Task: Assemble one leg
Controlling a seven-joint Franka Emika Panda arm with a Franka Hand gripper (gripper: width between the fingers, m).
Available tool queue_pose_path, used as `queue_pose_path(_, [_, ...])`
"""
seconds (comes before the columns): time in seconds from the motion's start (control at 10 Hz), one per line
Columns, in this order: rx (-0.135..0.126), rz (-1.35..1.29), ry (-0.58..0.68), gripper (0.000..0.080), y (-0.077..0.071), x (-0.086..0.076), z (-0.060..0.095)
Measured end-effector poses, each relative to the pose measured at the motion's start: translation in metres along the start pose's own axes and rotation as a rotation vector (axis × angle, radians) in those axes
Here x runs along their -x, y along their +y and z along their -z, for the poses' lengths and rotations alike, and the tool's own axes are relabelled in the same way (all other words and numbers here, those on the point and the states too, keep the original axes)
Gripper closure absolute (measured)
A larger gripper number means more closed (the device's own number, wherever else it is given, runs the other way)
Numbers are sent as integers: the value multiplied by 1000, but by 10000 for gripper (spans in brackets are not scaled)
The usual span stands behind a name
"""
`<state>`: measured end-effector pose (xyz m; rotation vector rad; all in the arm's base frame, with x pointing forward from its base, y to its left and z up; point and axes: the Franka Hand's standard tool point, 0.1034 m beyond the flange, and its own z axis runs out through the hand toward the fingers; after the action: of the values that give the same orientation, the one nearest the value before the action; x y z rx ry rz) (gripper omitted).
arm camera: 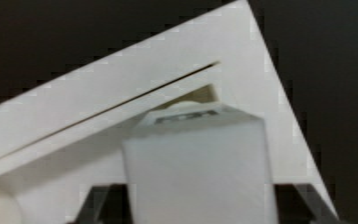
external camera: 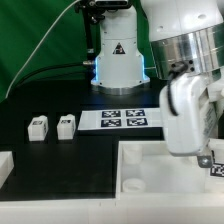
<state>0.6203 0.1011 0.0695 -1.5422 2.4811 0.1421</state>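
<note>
In the wrist view my gripper (arm camera: pixel 197 206) is shut on a white leg (arm camera: pixel 195 160), with dark fingers (arm camera: pixel 105 205) on either side of it. The leg hangs upright over a corner of the large white tray (arm camera: pixel 140 90), its tip just above a round socket (arm camera: pixel 199 96). In the exterior view the gripper (external camera: pixel 205 158) is low over the tray (external camera: pixel 150 185) at the exterior view's right. A tagged bit of the held leg (external camera: pixel 214 169) shows beneath it. Two more legs (external camera: pixel 38 126) (external camera: pixel 66 125) lie on the black table at the exterior view's left.
The marker board (external camera: pixel 122 120) lies on the table behind the tray. A white part (external camera: pixel 5 166) sits at the exterior view's left edge. The arm's white base (external camera: pixel 118 62) stands at the back, before a green curtain.
</note>
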Motion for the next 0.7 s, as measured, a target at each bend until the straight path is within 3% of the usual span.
queue_pose_path(0.2, [3, 64, 0, 498, 1, 0, -1])
queue_pose_path(0.3, [13, 130, 1, 343, 3, 0, -2])
queue_pose_path(0.4, [47, 182, -1, 197, 7, 3, -1])
queue_pose_path(0.6, [42, 472, -15, 164, 8, 6, 10])
queue_pose_path(0.7, [35, 409, -31, 152, 12, 10, 22])
